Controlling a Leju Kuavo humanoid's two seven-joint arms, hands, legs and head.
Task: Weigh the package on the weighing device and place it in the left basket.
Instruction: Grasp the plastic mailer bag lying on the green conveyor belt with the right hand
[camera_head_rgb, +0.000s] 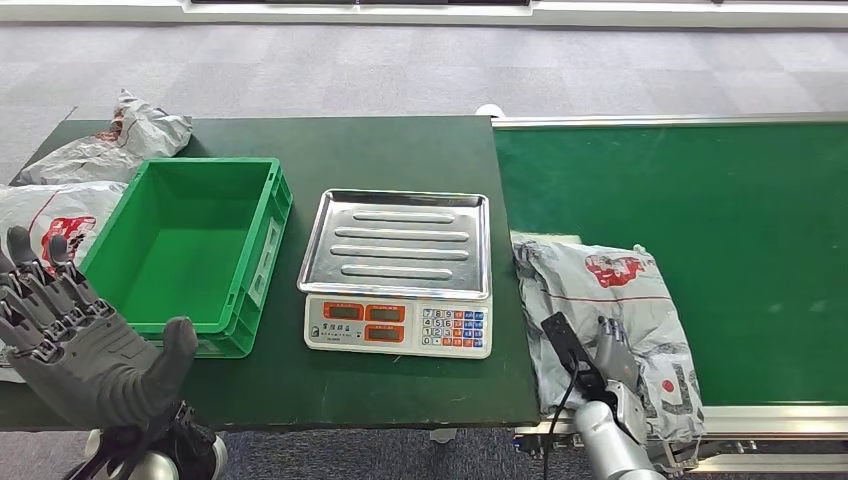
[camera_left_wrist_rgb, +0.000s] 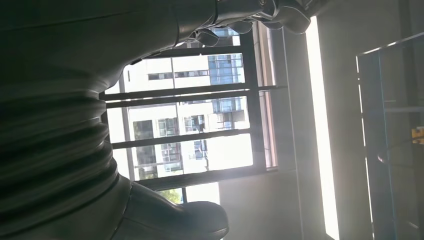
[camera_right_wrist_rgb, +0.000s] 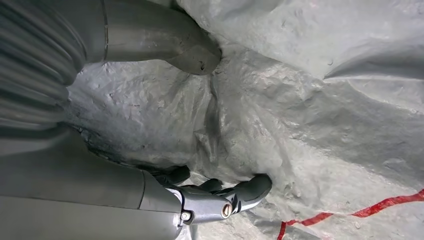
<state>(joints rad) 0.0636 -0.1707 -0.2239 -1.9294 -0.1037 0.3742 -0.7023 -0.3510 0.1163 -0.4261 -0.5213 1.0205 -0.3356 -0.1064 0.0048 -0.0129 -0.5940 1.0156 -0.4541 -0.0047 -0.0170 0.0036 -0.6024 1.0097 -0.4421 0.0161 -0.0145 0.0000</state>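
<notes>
A dark green desk (camera_head_rgb: 400, 150) fills the middle of the head view, with a green conveyor belt (camera_head_rgb: 700, 230) butting against its right edge. The package (camera_head_rgb: 610, 300), a crumpled grey plastic mailer with red printing, lies on the belt's near left corner, its left edge just beside the desk and its near end running to the belt's front frame. The right hand (camera_head_rgb: 612, 352) rests on top of the package; in the right wrist view its thumb (camera_right_wrist_rgb: 192, 52) and fingers (camera_right_wrist_rgb: 247, 190) press into the wrinkled plastic, though whether they have actually gathered a fold is hard to make out. The scale (camera_head_rgb: 400, 272) sits at the middle of the desk, its steel tray bare, with a strip of open desk between it and the package. Just left of it stands the green basket (camera_head_rgb: 262, 250), near the scale but apart. The left hand (camera_head_rgb: 85, 340) is raised at the desk's near left corner, fingers spread, holding nothing. More grey mailers (camera_head_rgb: 105, 145) lie beyond and left of the basket, cut off by the picture's edge.
</notes>
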